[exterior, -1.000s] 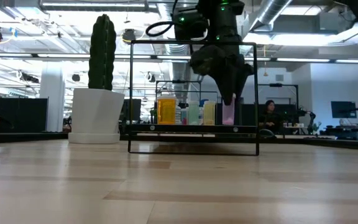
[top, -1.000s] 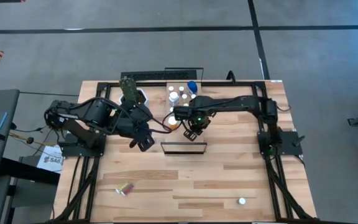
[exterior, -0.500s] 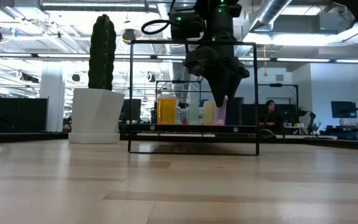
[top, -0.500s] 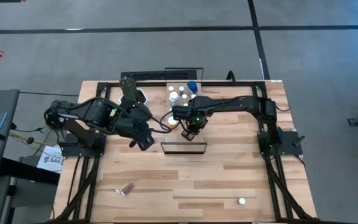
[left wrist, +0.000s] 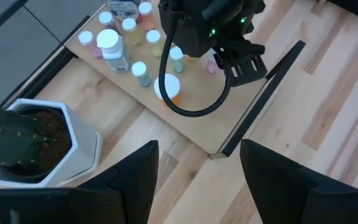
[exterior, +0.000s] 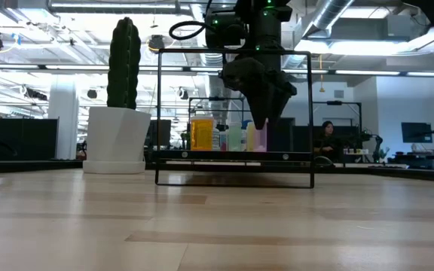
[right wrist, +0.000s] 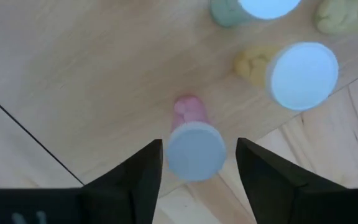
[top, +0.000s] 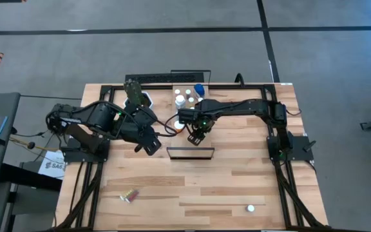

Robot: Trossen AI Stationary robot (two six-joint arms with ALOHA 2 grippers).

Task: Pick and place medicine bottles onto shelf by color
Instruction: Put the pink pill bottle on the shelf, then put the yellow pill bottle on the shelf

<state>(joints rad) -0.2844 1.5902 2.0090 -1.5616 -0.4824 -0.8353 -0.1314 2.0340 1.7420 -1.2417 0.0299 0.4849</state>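
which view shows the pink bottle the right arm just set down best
The right wrist view: the pink bottle stands on the shelf, white cap up, between the open right gripper fingers, untouched. The low view shows only a pink sliver beside the gripper. The left wrist view shows it small, and the high view hides it under the arm.

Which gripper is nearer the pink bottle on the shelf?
Right. The right gripper hangs open straight over the pink bottle; the left gripper waits off to the side, beside the shelf.
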